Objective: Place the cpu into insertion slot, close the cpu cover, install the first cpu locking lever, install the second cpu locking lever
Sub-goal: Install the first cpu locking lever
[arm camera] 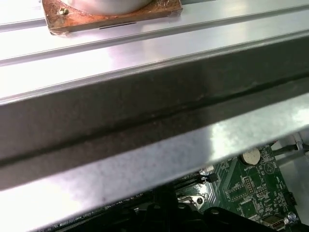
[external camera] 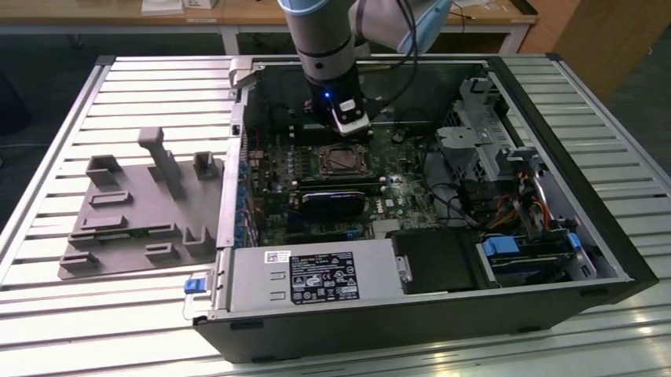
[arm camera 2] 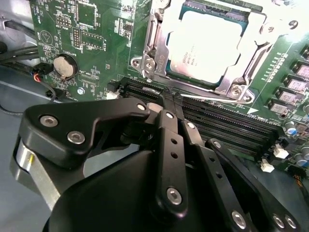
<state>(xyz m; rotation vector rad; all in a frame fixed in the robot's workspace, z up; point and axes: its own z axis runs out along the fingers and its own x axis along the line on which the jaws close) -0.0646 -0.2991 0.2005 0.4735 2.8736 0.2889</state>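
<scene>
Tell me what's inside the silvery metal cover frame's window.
In the second wrist view, the flat square silvery-tan cpu fills the window of the thin silvery metal cpu cover. The socket beneath it is covered from sight.

Tool near the cpu cover

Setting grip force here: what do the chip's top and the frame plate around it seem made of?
The chip top looks like matte silvery metal: evenly dull, pale sheen. The cover frame around it seems thin bare steel or similar, shiny: bright glints along its edges.
</scene>
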